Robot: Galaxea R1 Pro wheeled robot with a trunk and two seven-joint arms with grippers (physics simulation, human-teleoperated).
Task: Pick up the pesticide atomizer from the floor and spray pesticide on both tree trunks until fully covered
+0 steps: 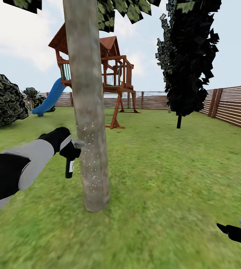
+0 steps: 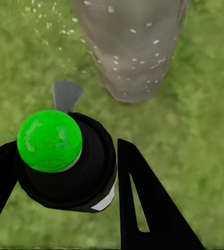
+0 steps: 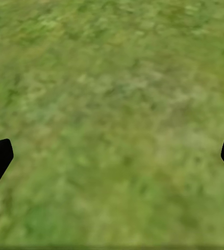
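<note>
A thick grey-brown tree trunk (image 1: 88,112) rises from the lawn straight ahead, its leafy crown cut off by the frame's upper edge. White droplets speckle its lower half (image 2: 130,47). My left gripper (image 1: 70,147) is shut on the pesticide atomizer (image 1: 69,164), a black bottle hanging just left of the trunk. In the left wrist view the atomizer (image 2: 65,161) shows a green cap and a grey nozzle pointing at the trunk, with droplets in the air. My right gripper (image 3: 112,156) hangs open over bare grass, its black fingertips (image 1: 225,228) low at the right.
A wooden playset (image 1: 109,71) with a blue slide (image 1: 51,99) stands behind the trunk. A dark narrow tree (image 1: 188,56) rises to the right. A brown slat fence (image 1: 232,106) borders the lawn. A leafy bush (image 1: 2,99) sits far left.
</note>
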